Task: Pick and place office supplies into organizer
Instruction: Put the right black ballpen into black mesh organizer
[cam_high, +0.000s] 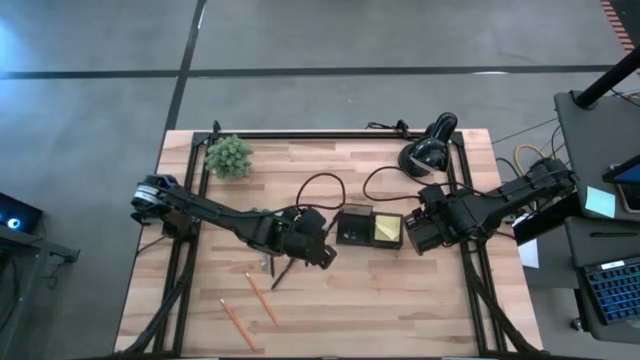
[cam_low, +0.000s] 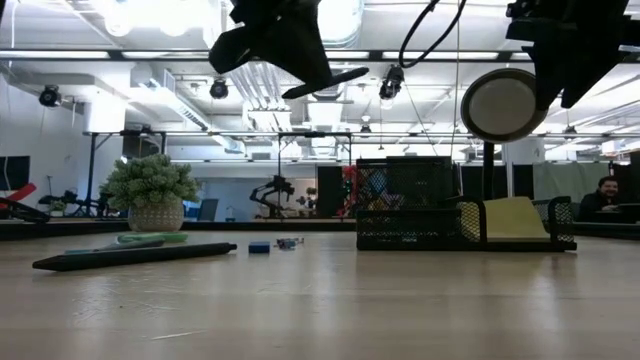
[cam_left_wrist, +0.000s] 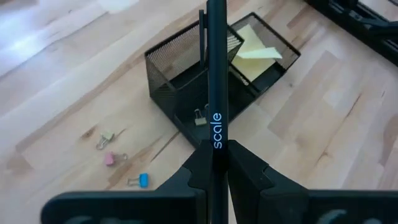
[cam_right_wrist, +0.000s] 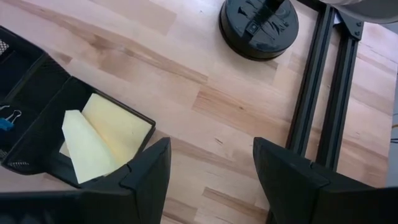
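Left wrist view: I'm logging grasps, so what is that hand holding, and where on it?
The left hand pinches a dark pen low on its barrel, beside the word "scale". The right hand holds nothing.

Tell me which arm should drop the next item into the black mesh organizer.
Left. The left gripper is shut on a dark pen close beside the black mesh organizer. The right gripper hangs open and empty on the organizer's other side.

Black mesh organizer (cam_high: 368, 227) holds yellow sticky-note pad (cam_high: 388, 229); orange pencils (cam_high: 262, 298) lie apart.
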